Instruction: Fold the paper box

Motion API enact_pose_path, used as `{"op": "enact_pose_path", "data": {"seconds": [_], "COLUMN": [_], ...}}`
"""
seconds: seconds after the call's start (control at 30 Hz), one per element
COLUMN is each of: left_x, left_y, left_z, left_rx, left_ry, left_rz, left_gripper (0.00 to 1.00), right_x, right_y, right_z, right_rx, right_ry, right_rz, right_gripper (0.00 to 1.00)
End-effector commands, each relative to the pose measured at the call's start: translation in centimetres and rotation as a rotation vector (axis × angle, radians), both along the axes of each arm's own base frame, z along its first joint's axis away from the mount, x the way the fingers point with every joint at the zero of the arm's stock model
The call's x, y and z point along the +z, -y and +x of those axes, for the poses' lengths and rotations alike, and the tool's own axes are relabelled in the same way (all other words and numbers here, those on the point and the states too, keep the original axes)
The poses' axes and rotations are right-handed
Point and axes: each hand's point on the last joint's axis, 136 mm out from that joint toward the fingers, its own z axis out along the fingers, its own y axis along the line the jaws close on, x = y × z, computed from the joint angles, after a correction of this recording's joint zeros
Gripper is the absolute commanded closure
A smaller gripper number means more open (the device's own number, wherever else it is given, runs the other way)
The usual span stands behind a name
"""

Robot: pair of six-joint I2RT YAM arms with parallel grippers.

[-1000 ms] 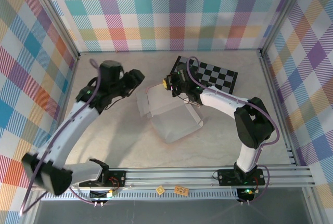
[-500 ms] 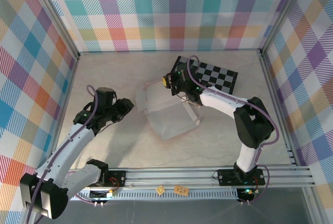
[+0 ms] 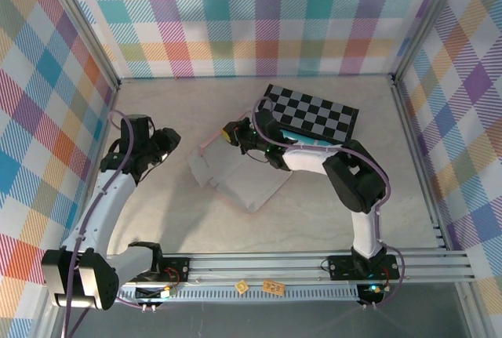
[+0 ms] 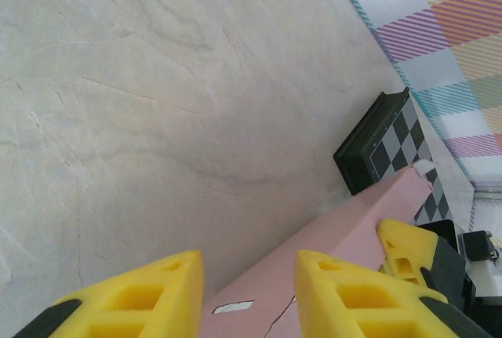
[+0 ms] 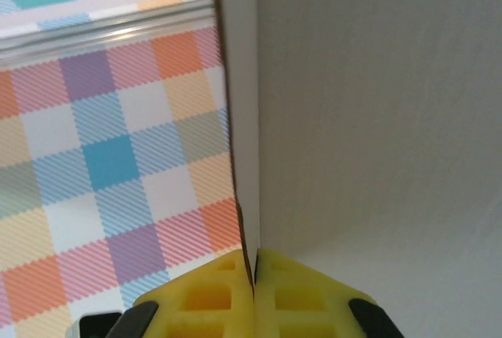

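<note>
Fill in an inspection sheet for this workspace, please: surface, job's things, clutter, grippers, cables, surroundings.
Surface: pale marbled tabletop, nothing spilled seen.
Job's things: dusty-pink thin cardboard paper box, partly folded, lying mid-table.
Clutter: black-and-grey checkered board behind the box, near the back wall.
Grippers: left gripper jaws apart, nothing visibly held, left of the box; right gripper jaws shut on a box wall.
Cables: purple cables along both arms, no snag seen.
Surroundings: plaid walls; aluminium rail at near edge.

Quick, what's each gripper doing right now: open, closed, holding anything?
Left gripper: open, nothing between its fingers.
Right gripper: closed, pinching an edge of the paper box.
</note>
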Motion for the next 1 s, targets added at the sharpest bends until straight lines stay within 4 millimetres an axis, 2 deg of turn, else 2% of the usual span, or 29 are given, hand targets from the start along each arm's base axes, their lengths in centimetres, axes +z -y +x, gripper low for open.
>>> {"op": "enact_pose_path", "data": {"seconds": [0.0,0.2,0.3,0.47,0.6,0.77,0.97], "left_x": [-1.3,-3.3,-4.0,-5.5,-5.8,-5.9,-6.5], "left_y": [-0.2,0.3,1.2,2.3,1.7,2.0,2.9], "left_z": [0.2,-0.4,-0.8,-2.1,-2.7,-2.9,-4.1], "left_rx": [-0.018,-0.084,-0.154,-0.231,-0.206,-0.23,-0.28], "left_ry": [-0.001,-0.025,-0.019,-0.032,-0.034,-0.052,-0.075], "left_rz": [0.025,0.055,0.06,0.104,0.125,0.125,0.112], "left_gripper": [0.66,0.73,0.79,0.81,0.82,0.82,0.82], "right_x": [1.6,1.6,1.8,1.1,-0.2,-1.9,-5.0], "right_y": [-0.8,-0.7,-0.6,-0.4,-0.4,0.4,2.1], "right_z": [-1.4,-2.7,-3.3,-4.5,-4.7,-5.2,-5.9], "right_rx": [0.13,0.227,0.261,0.324,0.338,0.367,0.369], "right_ry": [0.172,0.253,0.269,0.283,0.277,0.264,0.215], "right_rz": [0.081,0.099,0.13,0.155,0.139,0.127,0.086], "right_gripper": [1.0,1.0,1.0,1.0,1.0,1.0,1.0]}}
